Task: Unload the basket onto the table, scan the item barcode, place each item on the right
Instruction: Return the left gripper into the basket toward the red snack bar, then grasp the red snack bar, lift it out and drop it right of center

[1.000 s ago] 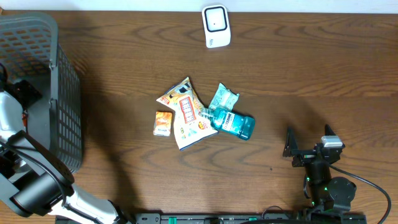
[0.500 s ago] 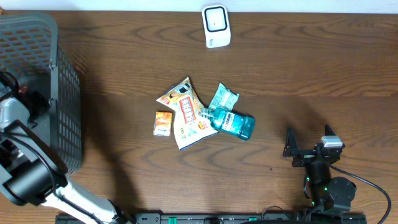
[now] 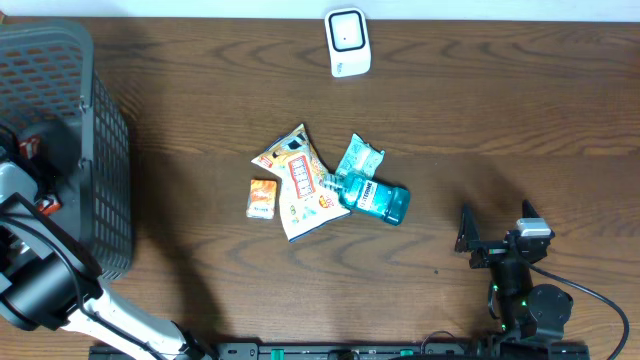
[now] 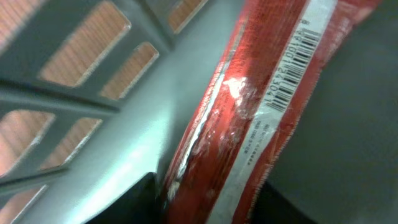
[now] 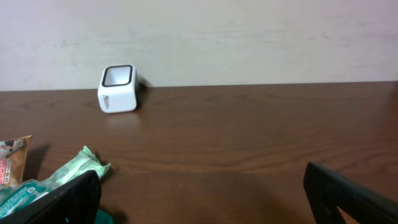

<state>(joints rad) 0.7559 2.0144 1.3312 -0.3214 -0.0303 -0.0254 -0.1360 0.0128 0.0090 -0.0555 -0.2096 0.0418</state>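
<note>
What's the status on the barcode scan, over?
Left hand in basket, astride red packet, grip unconfirmed. Right hand open, idle. Barcode showing on red packet; scanner far off, basket wall between.

The red packet (image 4: 249, 124) is glossy, crinkled plastic with a white strip down one edge, which carries a black barcode (image 4: 292, 68) and small print facing the left wrist camera. It lies on the basket floor, clear of the grey slotted wall. The scanner (image 3: 348, 42), a small white box with a dark window, sits at the far edge of the table (image 3: 500, 120).
</note>
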